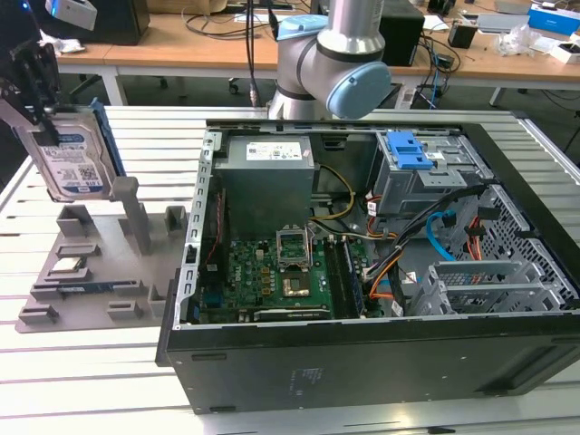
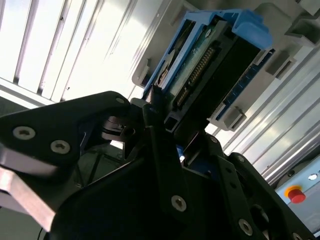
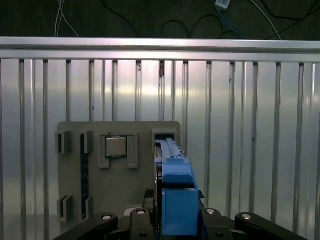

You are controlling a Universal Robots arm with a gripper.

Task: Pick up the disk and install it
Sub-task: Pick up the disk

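Your pincer point(image 1: 43, 107) is clamped on the disk point(image 1: 77, 168), gripping it on edge, with the blue bracket showing in both wrist views. The disk hangs just above the grey holder tray point(image 1: 91, 304) below the pincer, where a processor chip point(image 3: 115, 146) sits in its pocket. The pick-up looks done. The install is not, since the open computer case point(image 1: 362, 372) lies well apart from the pincer.

arm point(image 1: 313, 50): silver-grey metal tube, fat rounded joint housings, pale blue round end cap point(image 1: 360, 91), pale blue collar ring point(image 1: 297, 25) at far joint. gripper point(image 1: 41, 113): matte black. in both wrist views: flat black linkage bars point(image 2: 165, 165) point(image 3: 85, 230), angular black plates, small silver screw heads point(image 2: 178, 202) point(image 3: 106, 217) at pivots.
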